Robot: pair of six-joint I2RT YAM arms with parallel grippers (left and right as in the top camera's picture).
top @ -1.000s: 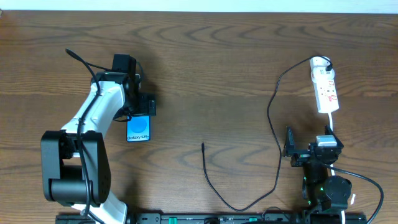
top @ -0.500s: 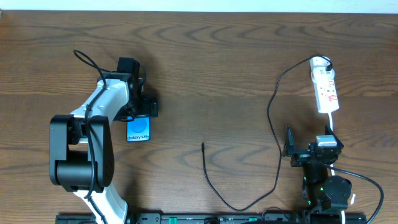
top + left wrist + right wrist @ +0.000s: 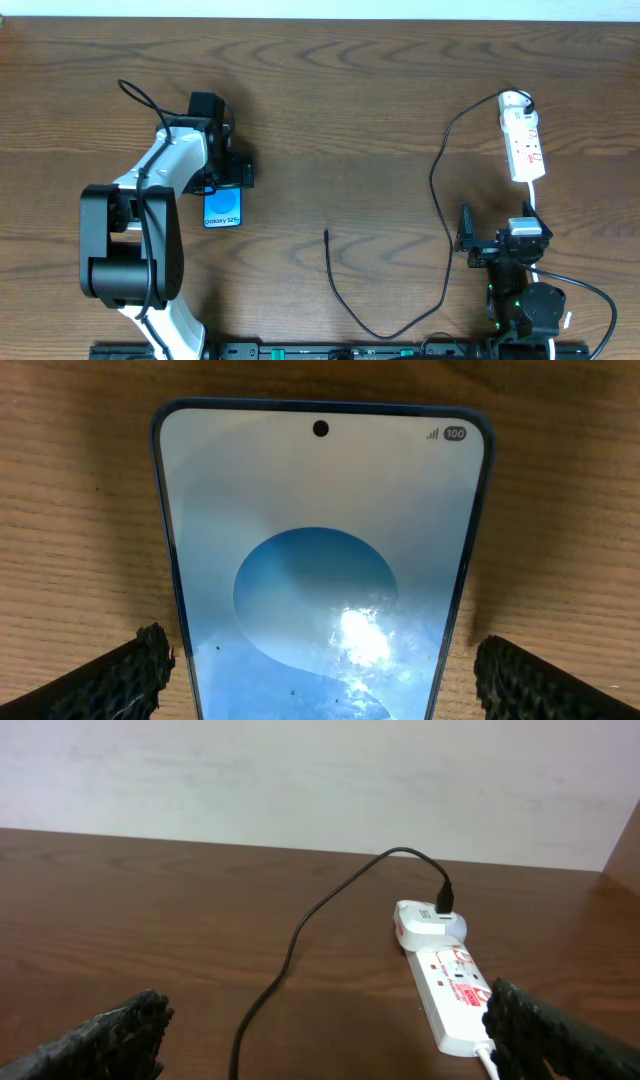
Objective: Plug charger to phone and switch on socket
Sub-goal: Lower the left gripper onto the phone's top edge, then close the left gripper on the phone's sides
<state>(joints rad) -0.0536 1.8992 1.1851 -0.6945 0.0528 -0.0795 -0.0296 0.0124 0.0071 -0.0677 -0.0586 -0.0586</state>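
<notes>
**Item 1. Left gripper (image 3: 320,678).** The jaws stand at full spread and hold nothing. In your left wrist view one black ribbed fingertip (image 3: 130,675) sits outside each long edge of the phone, with a strip of wood showing on both sides. No contact is visible.

**Item 2. Slim blue-framed smartphone with a bright blue screen (image 3: 222,208).** It lies flat and face up on the brown wooden table (image 3: 350,120), directly under the left jaws. Its long axis runs away from the robot's base and the jaws bracket its short width. The camera-hole end is the far end. The end with the lettering, which is likely the port end, faces the base.

**Item 3. Thin black charger cable (image 3: 296,935), small connector tip (image 3: 327,237).** The tip lies loose on the wood to the right of the phone, well apart from it and between the two arms. The cable loops toward the base, then runs up to the strip.

**Item 4. White elongated power strip with red markings (image 3: 523,140).** It sits at the far right, just beyond the right arm, with the charger's plug seated at its far end.

**Item 5. Right gripper (image 3: 325,1042).** The jaws are fully spread and empty.

**Note.** You have the left arm on the phone. The right arm is nearer the strip, so it looks better placed to fetch the tip.
</notes>
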